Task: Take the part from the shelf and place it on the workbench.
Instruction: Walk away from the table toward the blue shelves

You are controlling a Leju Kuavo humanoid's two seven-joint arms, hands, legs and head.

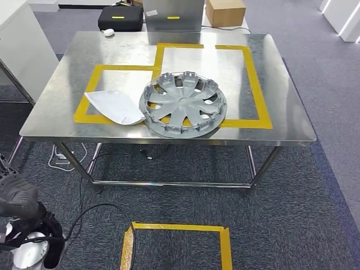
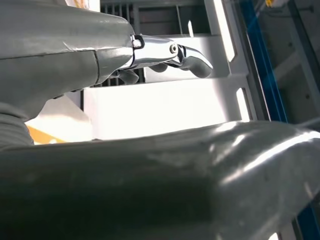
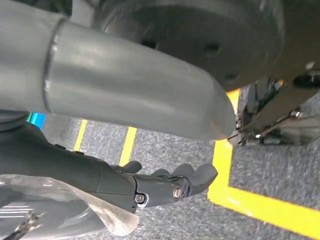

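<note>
Grey hubcap (image 1: 183, 104) lying flat on the steel worktop (image 1: 275, 90), toward its 6 o'clock edge, overlapping the yellow tape outline (image 1: 255, 79), with a white curved sheet (image 1: 115, 106) touching it at its 9 o'clock side. Left hand (image 2: 166, 56) empty, fingers (image 2: 194, 61) stretched out and slightly curved; right hand (image 3: 166, 185) likewise holding nothing, fingers extended above grey carpet (image 3: 264, 170) marked with yellow tape (image 3: 264, 207). Beyond the worktop at 12 o'clock, black case (image 1: 121, 18), cardboard box (image 1: 225, 12).
</note>
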